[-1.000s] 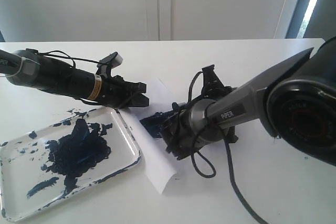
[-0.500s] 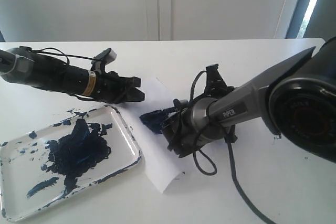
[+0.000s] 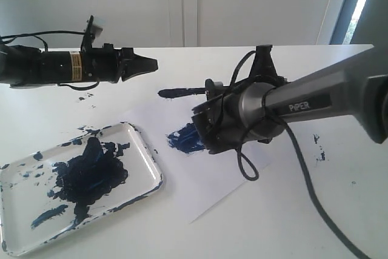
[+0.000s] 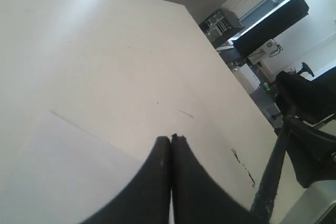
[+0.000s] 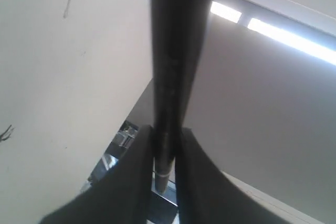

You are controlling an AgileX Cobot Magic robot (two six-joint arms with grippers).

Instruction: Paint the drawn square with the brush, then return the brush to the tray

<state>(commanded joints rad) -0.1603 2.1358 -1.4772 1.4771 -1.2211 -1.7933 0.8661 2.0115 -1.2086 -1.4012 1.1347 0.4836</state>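
The drawn square [image 3: 185,140] is a dark blue blot on the white paper sheet [image 3: 212,177]. My right gripper [image 3: 209,94] hovers over it, shut on the brush [image 3: 182,92], whose paint-coated tip points left in the air. In the right wrist view the black shaft [image 5: 170,77] runs between that gripper's fingers [image 5: 164,145]. My left gripper [image 3: 151,63] is shut and empty, raised above the table left of the brush tip; its wrist view shows its jaws [image 4: 171,139] pressed together over the paper's edge [image 4: 63,171]. The tray [image 3: 140,165], smeared dark blue, lies at front left.
Small blue specks mark the table at the right [image 3: 318,147] and near the left arm [image 3: 85,96]. The right arm's black cable [image 3: 306,177] trails toward the front right. A white wall stands close behind the table.
The left gripper has lifted off the paper and drawn back to the left. The right gripper has risen with the brush off the blot, and the paper now lies flatter.
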